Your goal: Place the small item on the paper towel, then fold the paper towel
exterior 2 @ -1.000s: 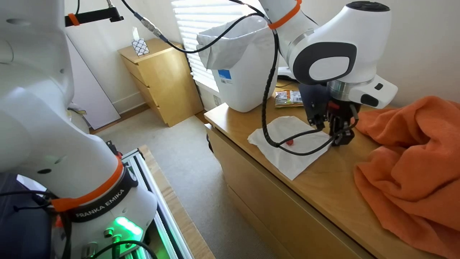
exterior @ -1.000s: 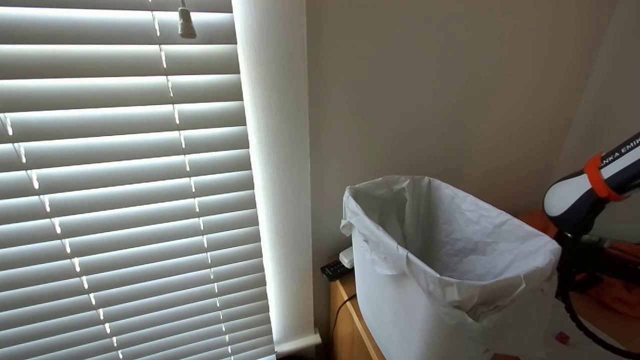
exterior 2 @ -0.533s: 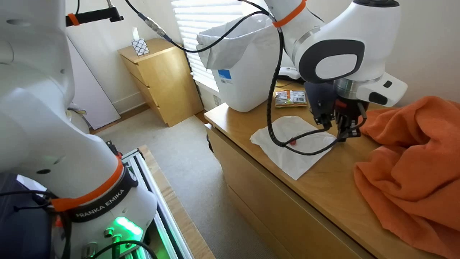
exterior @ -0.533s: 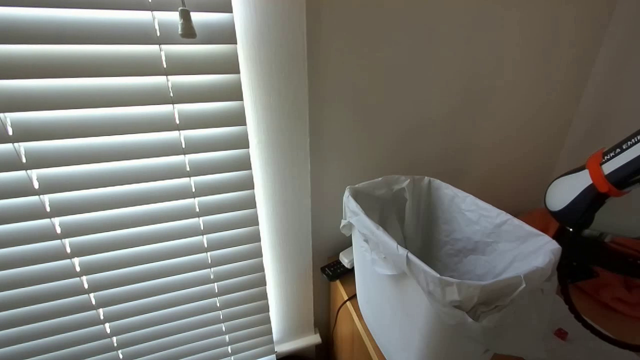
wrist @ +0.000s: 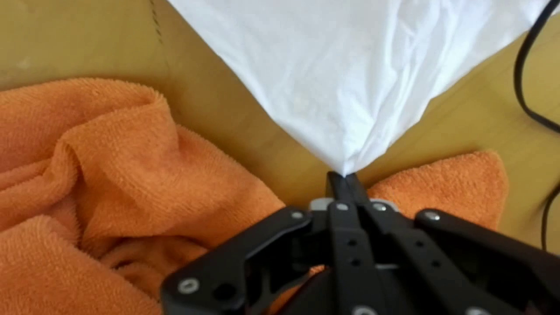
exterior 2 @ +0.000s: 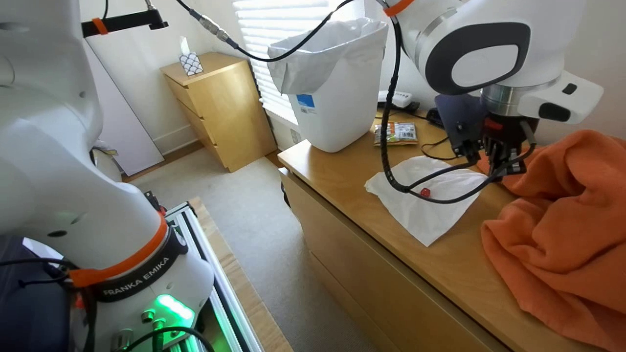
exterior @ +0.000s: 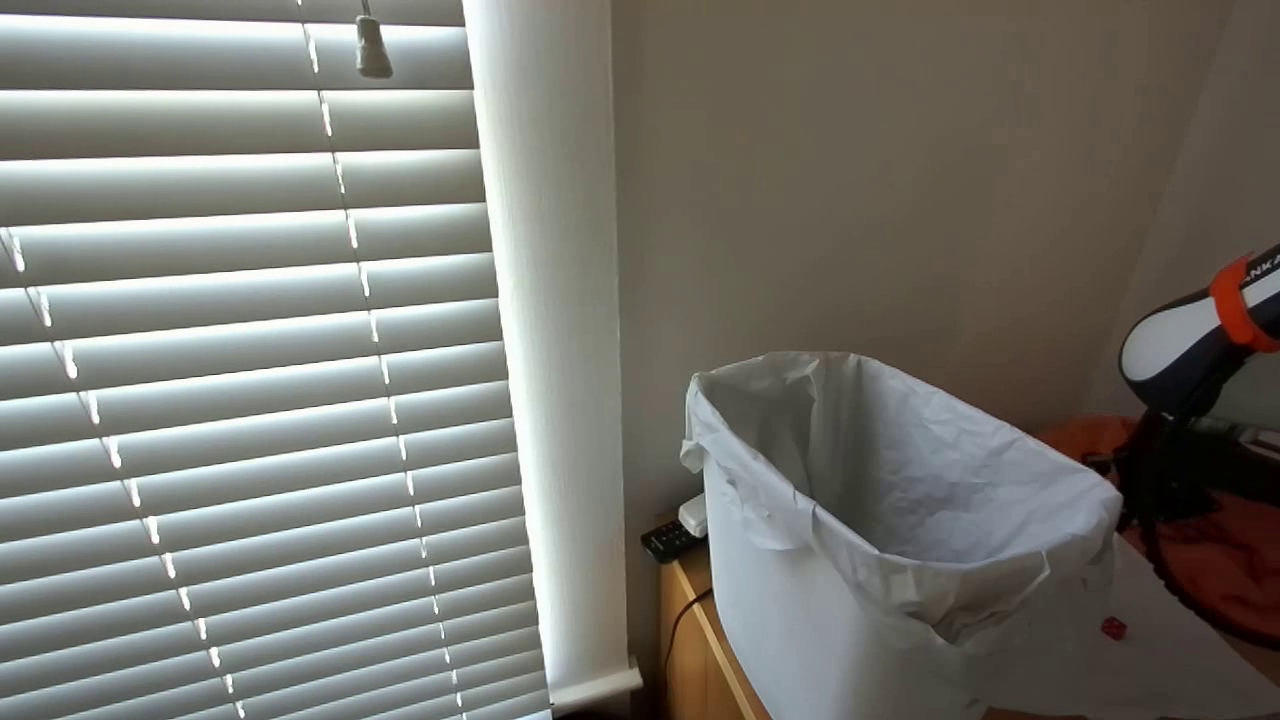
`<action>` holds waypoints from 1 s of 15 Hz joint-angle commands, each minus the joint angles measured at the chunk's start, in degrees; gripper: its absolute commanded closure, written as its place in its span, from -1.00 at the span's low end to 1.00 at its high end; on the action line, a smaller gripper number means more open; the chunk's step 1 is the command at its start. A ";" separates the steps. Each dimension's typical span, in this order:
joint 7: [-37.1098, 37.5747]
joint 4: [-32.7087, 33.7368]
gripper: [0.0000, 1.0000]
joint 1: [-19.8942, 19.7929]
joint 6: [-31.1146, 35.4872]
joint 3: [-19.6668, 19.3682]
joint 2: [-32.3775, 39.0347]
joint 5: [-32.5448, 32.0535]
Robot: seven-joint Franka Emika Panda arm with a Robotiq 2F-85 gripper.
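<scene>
Wrist view: the pincer (wrist: 344,178) is occupying the lower centre and right of the frame. Its 2 fingers are pressing together and pinching 1 corner of the paper towel (wrist: 306,74). The paper towel is filling the top centre, narrowing in creases down to the fingertips. An orange cloth (wrist: 127,175) is lying in folds at left and lower left, with an orange portion also showing right of the fingertips. A black cord (wrist: 519,74) is running along the right edge.

In an exterior view, the small red item (exterior 2: 425,192) is resting on the paper towel, right of the frame's centre. A black cable (exterior 2: 383,146) is looping past it; cannot tell whether the 2 are touching. The paper towel is lying mostly flat on the table (exterior 2: 469,264), its right corner running towards the pincer. A packet (exterior 2: 402,134) is lying beside the white bin (exterior 2: 337,117), above the paper towel in the frame.

In both exterior views the small red item is showing. In an exterior view a remote (exterior: 668,541) is lying left of the white bin.
</scene>
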 commanded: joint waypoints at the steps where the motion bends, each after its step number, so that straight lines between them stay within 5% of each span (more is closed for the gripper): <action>1: -0.92 -3.84 1.00 0.16 -1.36 0.28 -4.97 -1.72; 8: -2.48 -8.58 1.00 1.51 -5.66 1.44 -10.07 -3.17; 15: -16.36 -11.05 1.00 0.93 -16.10 4.74 -12.08 -2.71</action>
